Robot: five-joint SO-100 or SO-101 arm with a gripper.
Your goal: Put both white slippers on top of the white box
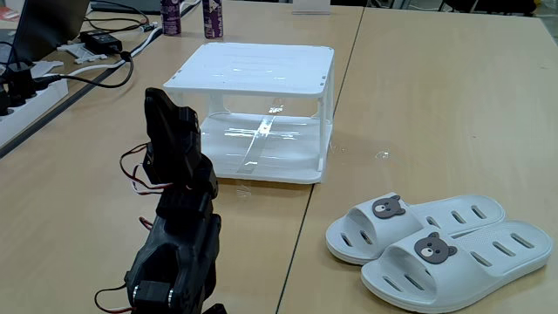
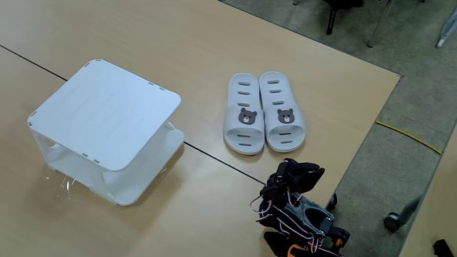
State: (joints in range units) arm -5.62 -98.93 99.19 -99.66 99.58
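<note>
White plastic box (image 2: 107,114) stands at left in the high fixed view, its top bare; the paired slippers (image 2: 260,112) lie side by side mid-table, long axes pointing toward the folded arm's gripper (image 2: 296,175), which is shut.

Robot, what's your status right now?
Arm folded, claw shut. Both white slippers side by side on table. White box top bare. Path clear.

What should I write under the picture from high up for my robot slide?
Two white slippers sit side by side on the table near the white box, with the folded robot arm waiting.
</note>
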